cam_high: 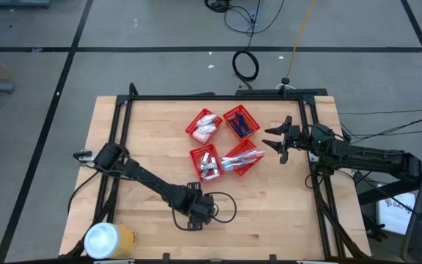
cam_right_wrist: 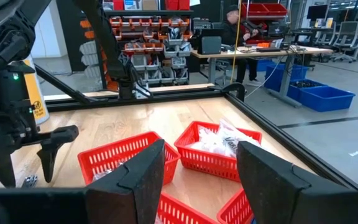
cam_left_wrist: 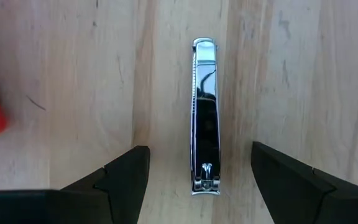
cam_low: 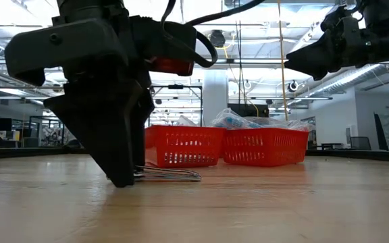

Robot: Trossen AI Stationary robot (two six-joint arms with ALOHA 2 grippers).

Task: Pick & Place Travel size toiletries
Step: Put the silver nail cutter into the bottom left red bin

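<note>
Nail clipper [cam_left_wrist: 205,115] lies flat between wide-open, empty left gripper [cam_left_wrist: 199,177] jaws: stay centred, close squarely; right gripper [cam_right_wrist: 201,177] open, empty.

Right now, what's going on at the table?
The left pincer is down at the table's front, open around a silvery nail clipper lying flat on the wood, not yet gripped. The right pincer hangs open above the table beside four red baskets already holding toiletries. A yellow can stands at the front left corner.
</note>
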